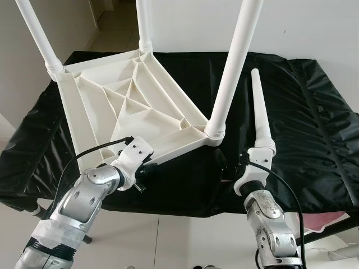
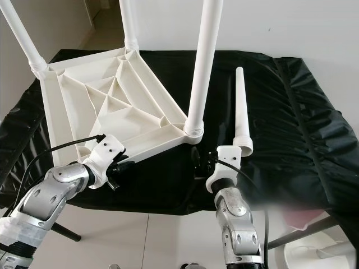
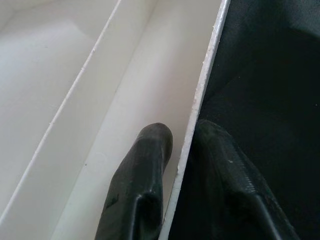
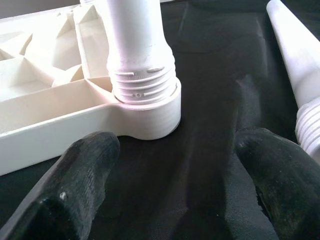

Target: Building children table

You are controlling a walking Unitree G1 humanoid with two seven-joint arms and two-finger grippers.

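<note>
Black-covered surface (image 1: 314, 140) is seen w/ the upside-down white table top (image 1: 120, 109) resting on it, ribbed underside up. Three legs are screwed in at its corners & stand upright; nearest leg (image 1: 233, 61) is seated in the front-right corner socket. A fourth, loose leg (image 1: 261, 112) is laid on the cover just beside that corner, threaded end toward the robot. Left gripper (image 3: 182, 165) is clamped on the table top's near edge wall, one finger each side. Right gripper (image 4: 175, 170) is held open, low over the cover, near the socket & loose leg.
</note>
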